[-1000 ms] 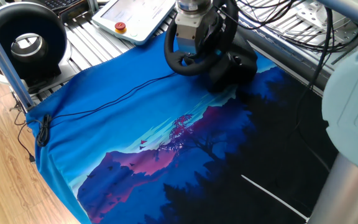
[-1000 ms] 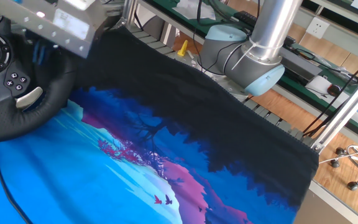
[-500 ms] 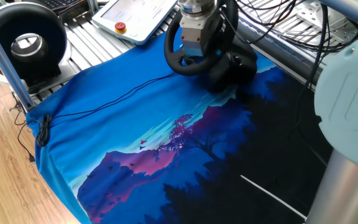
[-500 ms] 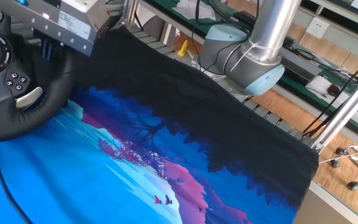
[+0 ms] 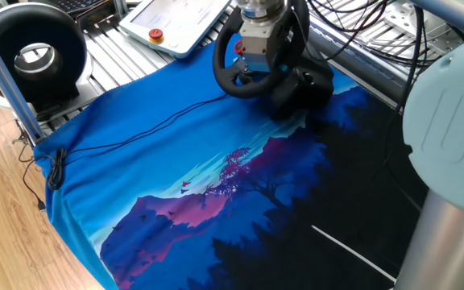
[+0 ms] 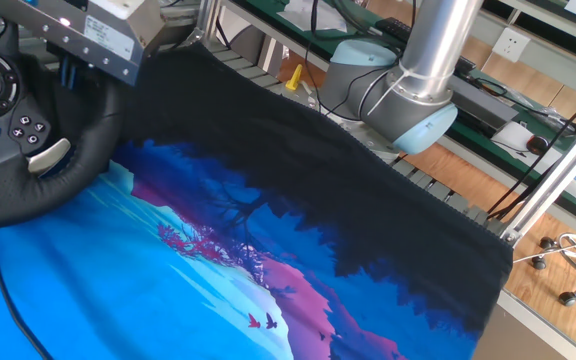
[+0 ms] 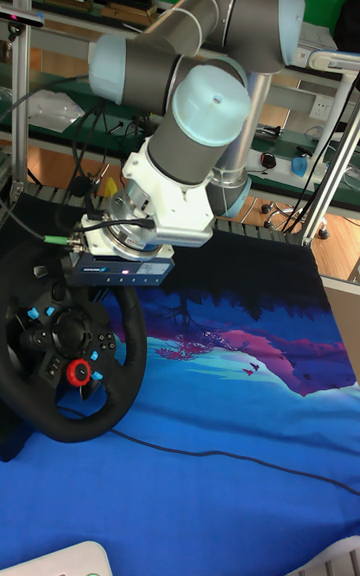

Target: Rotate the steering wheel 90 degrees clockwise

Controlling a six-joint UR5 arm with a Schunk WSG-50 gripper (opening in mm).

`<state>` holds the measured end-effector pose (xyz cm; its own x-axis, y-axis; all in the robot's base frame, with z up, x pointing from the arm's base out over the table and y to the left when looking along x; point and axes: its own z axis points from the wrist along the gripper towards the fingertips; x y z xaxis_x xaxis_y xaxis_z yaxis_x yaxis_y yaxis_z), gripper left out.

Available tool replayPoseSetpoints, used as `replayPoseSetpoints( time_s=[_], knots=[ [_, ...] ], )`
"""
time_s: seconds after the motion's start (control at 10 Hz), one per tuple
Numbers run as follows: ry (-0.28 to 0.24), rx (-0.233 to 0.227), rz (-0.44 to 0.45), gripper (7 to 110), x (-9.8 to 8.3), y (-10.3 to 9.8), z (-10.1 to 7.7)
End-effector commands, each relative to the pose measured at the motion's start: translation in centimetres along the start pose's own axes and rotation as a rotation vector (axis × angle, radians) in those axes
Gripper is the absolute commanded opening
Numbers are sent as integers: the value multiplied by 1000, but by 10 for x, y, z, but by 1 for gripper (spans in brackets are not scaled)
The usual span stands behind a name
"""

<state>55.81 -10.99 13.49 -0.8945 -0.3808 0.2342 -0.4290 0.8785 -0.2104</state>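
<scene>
A: What's in the foreground?

B: Printed blue landscape cloth [image 5: 176,185] over the table, a thin black cable [image 5: 147,127] running across it. No task items there.

A: And the steering wheel?

B: Steering wheel [image 5: 252,80] is at the far end of the cloth, upper centre of one fixed view, tilted up on its bulky black base [image 5: 304,90]. In the other fixed view it fills the left edge [image 6: 63,165]. In the tall view it sits lower left [image 7: 75,356], red knob low on the hub.

A: Gripper?

B: Gripper [image 7: 112,281] is at the top of the rim, blue fingertips [image 6: 68,72] just above or at the rim's upper right edge. Can't tell whether the jaws are spread or clamped on the rim; the wrist housing hides the contact.

A: Anything moved over the last second?

B: Wrist has crept slightly right and down in one fixed view, up and left in the other, and the big arm joint on the right edge has swung further into frame. Hub buttons look to be in about the same spot, so I'd judge little or no rotation so far.

A: Behind it?

B: White teach pendant [image 5: 176,20] upper left; black ring-shaped device [image 5: 35,52] far left corner.
</scene>
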Motion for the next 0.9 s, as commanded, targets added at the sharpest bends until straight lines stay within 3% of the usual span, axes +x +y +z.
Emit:
replayPoseSetpoints(
  time_s=[0.0, 0.2, 0.6, 0.7, 0.8],
  knots=[
    [-79, -15, 18, 7, -25, 6, 5],
    [-100, -12, 14, 7, -31, 4, 13],
    [-136, -43, 4, 7, -40, 13, 9],
    [-161, -37, -8, 7, -46, 13, 7],
    [-189, -2, -19, 7, -53, 6, 6]
  ],
)
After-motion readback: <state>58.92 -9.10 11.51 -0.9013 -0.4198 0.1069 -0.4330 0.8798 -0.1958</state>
